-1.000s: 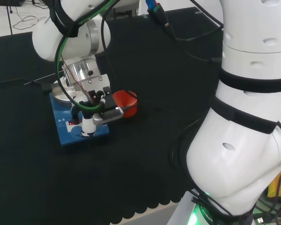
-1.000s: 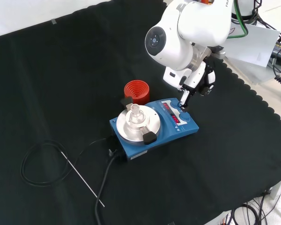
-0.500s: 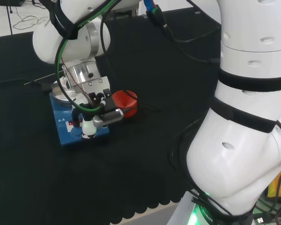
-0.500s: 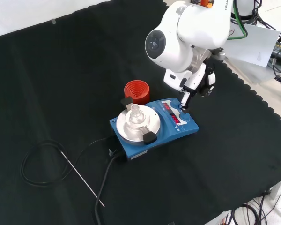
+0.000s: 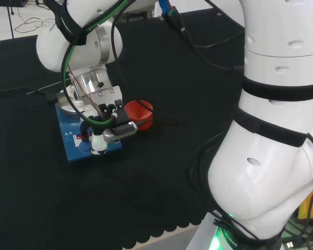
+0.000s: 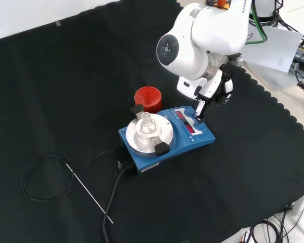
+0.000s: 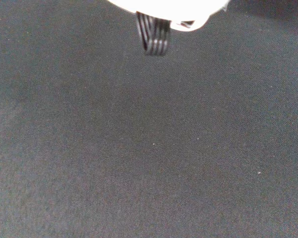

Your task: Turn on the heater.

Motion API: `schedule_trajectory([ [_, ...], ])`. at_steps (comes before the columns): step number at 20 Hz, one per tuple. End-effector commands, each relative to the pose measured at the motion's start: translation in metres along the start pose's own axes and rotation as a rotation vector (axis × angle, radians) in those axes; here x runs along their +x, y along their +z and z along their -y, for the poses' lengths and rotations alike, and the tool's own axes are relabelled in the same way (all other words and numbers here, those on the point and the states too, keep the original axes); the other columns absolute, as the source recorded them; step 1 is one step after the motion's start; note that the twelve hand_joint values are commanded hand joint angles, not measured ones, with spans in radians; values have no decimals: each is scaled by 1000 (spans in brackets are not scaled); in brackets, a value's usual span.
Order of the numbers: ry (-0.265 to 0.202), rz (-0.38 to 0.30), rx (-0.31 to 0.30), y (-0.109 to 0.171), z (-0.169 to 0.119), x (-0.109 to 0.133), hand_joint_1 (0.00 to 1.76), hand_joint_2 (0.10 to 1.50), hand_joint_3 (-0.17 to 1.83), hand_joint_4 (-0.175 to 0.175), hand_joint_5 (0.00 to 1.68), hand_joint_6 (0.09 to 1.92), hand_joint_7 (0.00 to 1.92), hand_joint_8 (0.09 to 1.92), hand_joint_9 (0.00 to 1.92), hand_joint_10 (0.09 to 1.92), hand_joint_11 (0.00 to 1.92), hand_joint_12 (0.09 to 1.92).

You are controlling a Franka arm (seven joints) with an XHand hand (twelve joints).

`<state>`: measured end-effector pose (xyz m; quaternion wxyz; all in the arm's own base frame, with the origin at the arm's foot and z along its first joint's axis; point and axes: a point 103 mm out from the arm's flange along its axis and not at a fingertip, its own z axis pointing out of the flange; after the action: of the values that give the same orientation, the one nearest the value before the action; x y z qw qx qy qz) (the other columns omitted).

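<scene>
My hand [image 6: 209,93] hangs over the control end of the heater [image 6: 167,136], one finger [image 6: 199,108] pointing down at a slant to the blue panel; the others look tucked back toward the palm and hold nothing. In the front view the fingertip sits at a knob [image 6: 194,119] on the panel's far corner, touching it or just above it; I cannot tell which. In the head view the same finger [image 5: 97,141] comes down on the panel's near end, beside a small red light [image 5: 79,137].

The heater stands near the middle of the cloth [image 6: 50,91]. Its round metal plate [image 6: 148,134] carries a small clear glass piece [image 6: 146,120]. A red ribbed stand [image 6: 148,98] sits just behind the heater in the front view, touching or nearly touching its back edge. A black cable [image 6: 111,197] runs from the heater's plate end toward the cloth's front edge, with a thin rod [image 6: 88,190] lying beside it.

I judge this to be the pressing or turning step itself: the finger is at the control, and the switch is not clearly made yet. The next move calls for a short, straight push or a small twist at that knob, keeping the fingertip centred so it does not slide off the rim or shove the heater along the cloth.
</scene>
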<state>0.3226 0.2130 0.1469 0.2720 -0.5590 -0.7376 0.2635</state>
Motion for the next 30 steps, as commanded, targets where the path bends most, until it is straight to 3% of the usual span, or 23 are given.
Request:
schedule_trajectory([
  [1,0,-2,2,0,-1,0,1393,719,998,-45,254,711,1473,1533,1552,1449,1133,1365],
  [30,4,8,15,7,-9,-3,1392,716,1006,-45,261,711,1471,1536,1551,1450,1132,1366],
])
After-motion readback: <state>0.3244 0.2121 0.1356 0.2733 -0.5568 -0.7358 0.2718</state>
